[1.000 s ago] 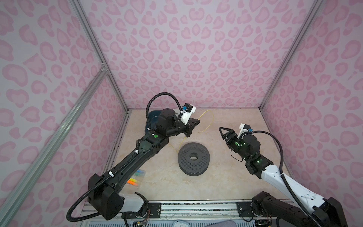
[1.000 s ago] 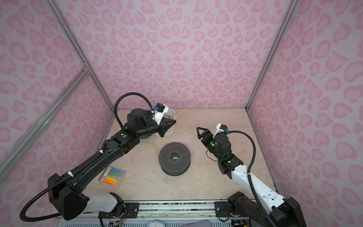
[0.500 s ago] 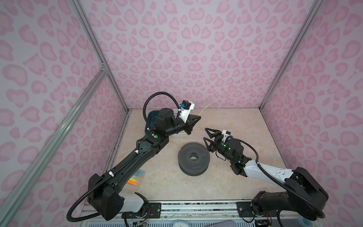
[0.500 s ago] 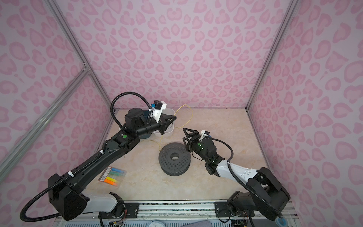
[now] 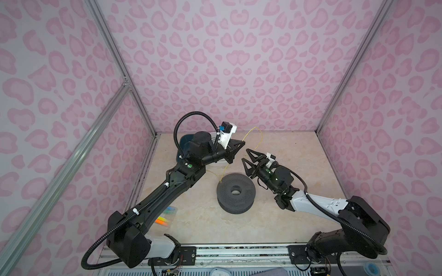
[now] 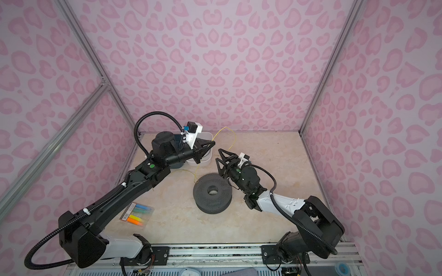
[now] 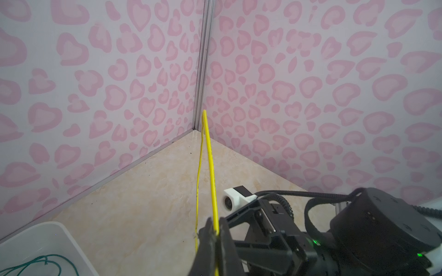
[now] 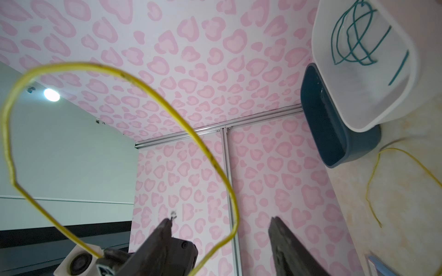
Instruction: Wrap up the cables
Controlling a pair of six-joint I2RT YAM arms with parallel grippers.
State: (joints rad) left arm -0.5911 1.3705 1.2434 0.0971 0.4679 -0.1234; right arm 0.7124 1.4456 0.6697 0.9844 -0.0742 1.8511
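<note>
Left gripper (image 7: pixel 215 230) clamped on yellow cable (image 7: pixel 210 167), loop raised far centre. Right gripper (image 5: pixel 245 154) jaws apart beside it. Green cable (image 8: pixel 398 68) in far-left tub (image 8: pixel 358 107). Spool (image 5: pixel 235 196) looks bare; wrapping barely begun.

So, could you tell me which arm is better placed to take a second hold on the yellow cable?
Right, probably: the right gripper stands open with the yellow cable passing between its jaws, while the left gripper is shut on that cable.
</note>
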